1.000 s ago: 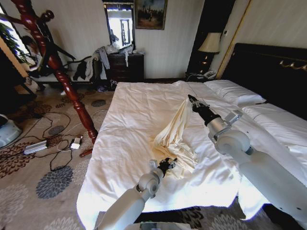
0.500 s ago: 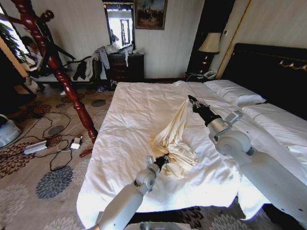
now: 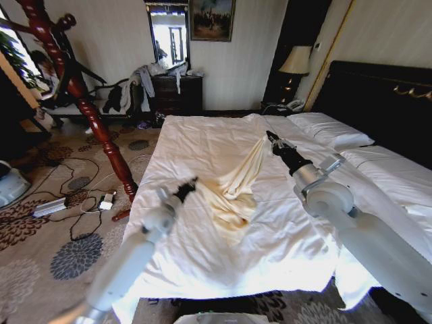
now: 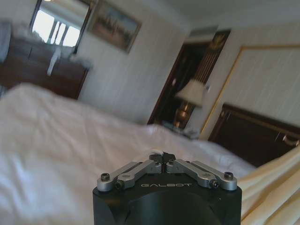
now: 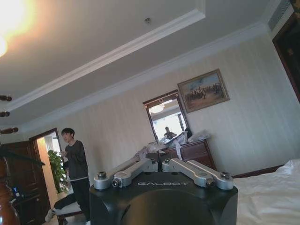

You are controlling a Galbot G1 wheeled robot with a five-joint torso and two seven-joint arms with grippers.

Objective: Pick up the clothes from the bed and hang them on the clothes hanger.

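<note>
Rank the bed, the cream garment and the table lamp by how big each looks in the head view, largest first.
1. Bed
2. Cream garment
3. Table lamp, though it stands farther from the camera, so its small look is partly distance.

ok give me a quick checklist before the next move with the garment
1. Right claw has the clothes: ok, an upper corner is pinched and pulled up off the bed.
2. Garment fully clear of the bed: not ok, its lower part lies spread on the duvet.
3. Left claw free: not ok, shut on the garment's edge, held above the bed's left side.
4. Clothes hanger located: cannot tell, none can be made out.
5. Path toward the wooden coat stand: not ok, cables lie on the carpet near its base.
</note>
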